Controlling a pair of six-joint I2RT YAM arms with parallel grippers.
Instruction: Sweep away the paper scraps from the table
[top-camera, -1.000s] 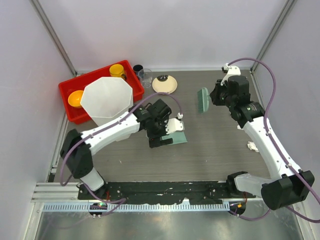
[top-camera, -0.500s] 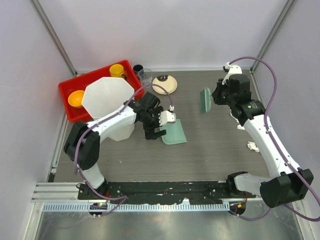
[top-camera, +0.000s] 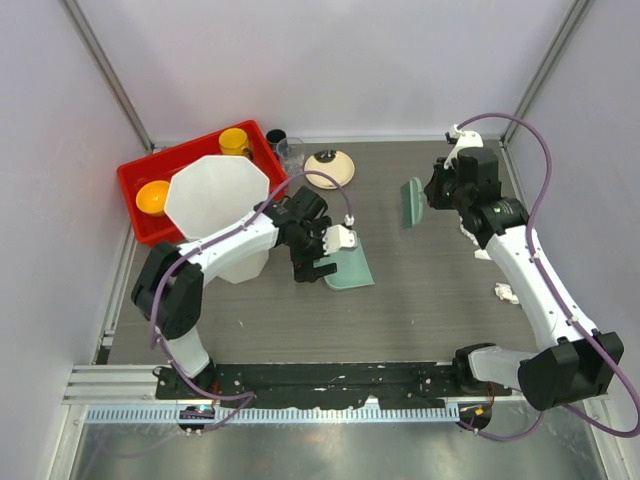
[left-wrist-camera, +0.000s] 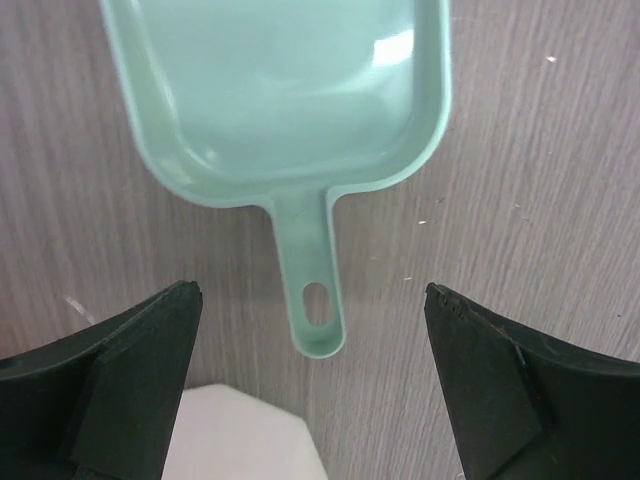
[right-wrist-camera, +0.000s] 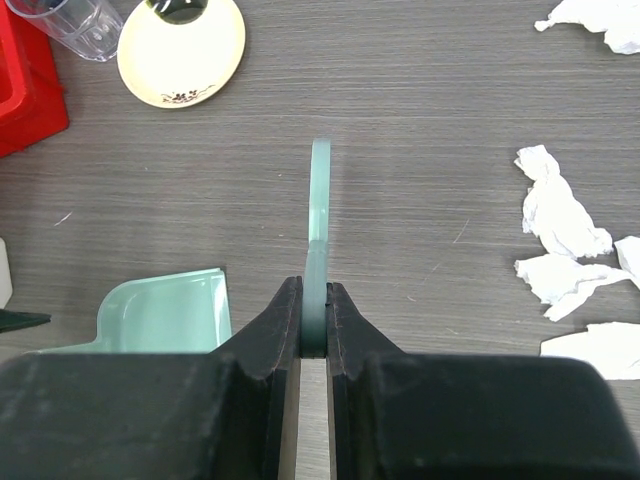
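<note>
Several paper scraps (right-wrist-camera: 560, 215) lie on the bench (right-wrist-camera: 430, 110), off to the right of the teal brush (right-wrist-camera: 319, 200), which my right hand (right-wrist-camera: 314, 292) clenches edge-on. My left hand (left-wrist-camera: 311, 296) is released, its fingers spread wide on either side of the teal dustpan (left-wrist-camera: 280, 90) handle and clear of it. The pan lies flat, well apart from the scraps.

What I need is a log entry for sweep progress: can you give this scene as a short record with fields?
left claw: open, straddling the dustpan handle, not gripping it
right claw: shut on brush
dustpan: flat on table, no scraps seen inside
paper scraps: loose on table, on the right arm's side, apart from the brush
</note>
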